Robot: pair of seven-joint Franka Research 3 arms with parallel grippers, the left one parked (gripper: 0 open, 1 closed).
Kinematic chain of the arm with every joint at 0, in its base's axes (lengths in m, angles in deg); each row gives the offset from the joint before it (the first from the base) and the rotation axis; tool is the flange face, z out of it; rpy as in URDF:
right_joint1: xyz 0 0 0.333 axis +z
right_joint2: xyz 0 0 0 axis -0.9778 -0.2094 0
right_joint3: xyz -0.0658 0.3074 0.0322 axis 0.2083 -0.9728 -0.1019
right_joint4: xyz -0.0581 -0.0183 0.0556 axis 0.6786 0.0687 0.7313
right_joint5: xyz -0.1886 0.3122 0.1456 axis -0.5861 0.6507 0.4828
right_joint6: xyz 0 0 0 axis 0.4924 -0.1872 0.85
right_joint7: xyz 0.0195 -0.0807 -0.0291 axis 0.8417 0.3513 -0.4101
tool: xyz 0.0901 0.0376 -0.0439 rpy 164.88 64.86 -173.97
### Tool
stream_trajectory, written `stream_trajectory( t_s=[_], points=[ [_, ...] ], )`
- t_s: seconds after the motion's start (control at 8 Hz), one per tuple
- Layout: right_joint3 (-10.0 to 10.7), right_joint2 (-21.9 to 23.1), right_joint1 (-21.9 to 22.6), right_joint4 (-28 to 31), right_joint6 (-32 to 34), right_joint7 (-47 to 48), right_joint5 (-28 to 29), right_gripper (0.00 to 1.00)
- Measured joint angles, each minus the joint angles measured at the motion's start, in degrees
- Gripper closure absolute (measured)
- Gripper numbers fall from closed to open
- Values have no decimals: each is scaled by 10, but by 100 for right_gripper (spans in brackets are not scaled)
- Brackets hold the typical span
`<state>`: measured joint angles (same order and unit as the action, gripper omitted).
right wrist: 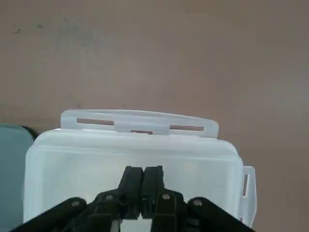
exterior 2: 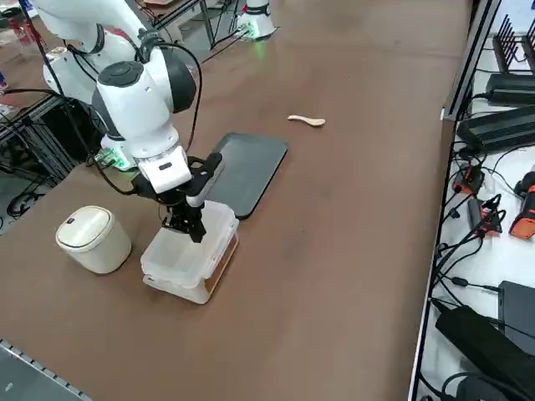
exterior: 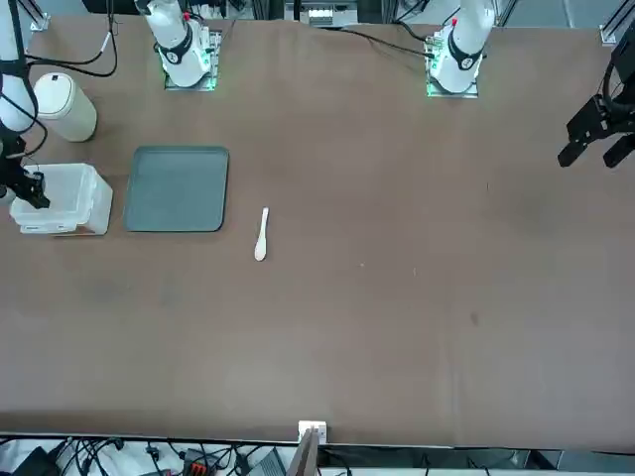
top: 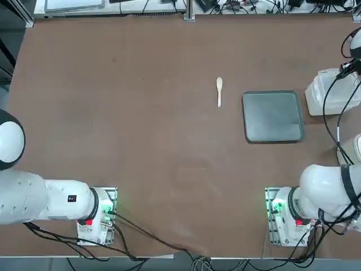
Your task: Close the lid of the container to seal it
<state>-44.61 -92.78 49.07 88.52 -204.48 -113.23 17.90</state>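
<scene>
The lid (right wrist: 193, 169) is seen lying over the container (exterior 2: 177, 286), a whitish plastic box placed on the table (exterior 2: 334, 234) right beside the tray (top: 274, 117), on its side away from the spoon (top: 219, 92). The canister (exterior 2: 94, 239) is set near the box, also on the side away from the spoon. The right gripper (right wrist: 143, 170) is poised at the lid's top, its two fingers pressed together with nothing held between them; whether the lid is touched cannot be told. Slotted flaps are seen sticking outward along the lid's edges, so the seal is judged unfinished.

The box is likely light and easily slid if pushed sideways, its plastic smooth and a little slippery. The lid is probably thin and springy, best pressed straight down near the rim rather than pinched. The flaps are likely stiff at the hinge, best pushed down at their outer edges, with the box steadied.
</scene>
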Motion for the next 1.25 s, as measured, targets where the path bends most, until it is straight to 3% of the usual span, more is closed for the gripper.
stream_trajectory(
  t_s=[0.38, 0.5, 1.25],
  points=[
    [-4, 0, 2, -3, 10, 0, 0, 99],
    [-7, 1, 6, -12, 47, 0, 0, 99],
    [-12, 73, 50, -185, 393, 65, 4, 99]
  ],
)
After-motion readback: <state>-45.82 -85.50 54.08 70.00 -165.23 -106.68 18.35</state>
